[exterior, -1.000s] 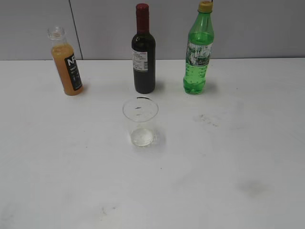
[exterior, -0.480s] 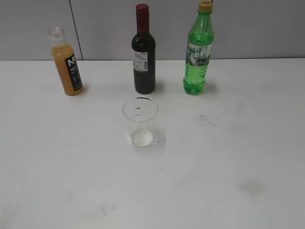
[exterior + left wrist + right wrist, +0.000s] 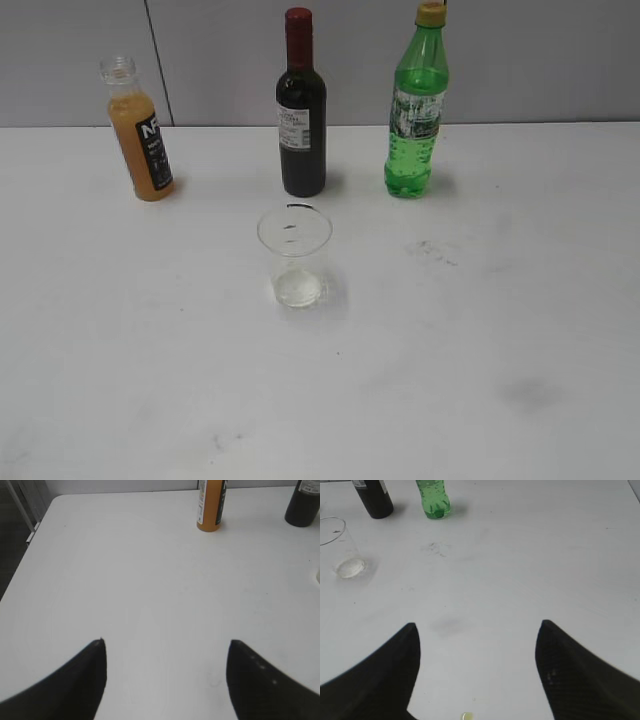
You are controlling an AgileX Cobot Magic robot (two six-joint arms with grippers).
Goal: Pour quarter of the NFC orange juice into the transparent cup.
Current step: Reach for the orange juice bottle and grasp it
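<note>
The NFC orange juice (image 3: pixel 141 135) is a small uncapped bottle with a black label, standing upright at the back left of the white table; its lower part shows at the top of the left wrist view (image 3: pixel 210 507). The transparent cup (image 3: pixel 295 256) stands empty at the table's middle; it shows at the left edge of the right wrist view (image 3: pixel 341 550). My left gripper (image 3: pixel 166 642) is open and empty, well short of the juice bottle. My right gripper (image 3: pixel 477 625) is open and empty over bare table. Neither gripper shows in the exterior view.
A dark wine bottle (image 3: pixel 301 110) with a red cap stands behind the cup. A green soda bottle (image 3: pixel 416 105) stands to its right. The table's left edge (image 3: pixel 27 555) runs near the left gripper. A small yellowish drop (image 3: pixel 466 716) lies under the right gripper.
</note>
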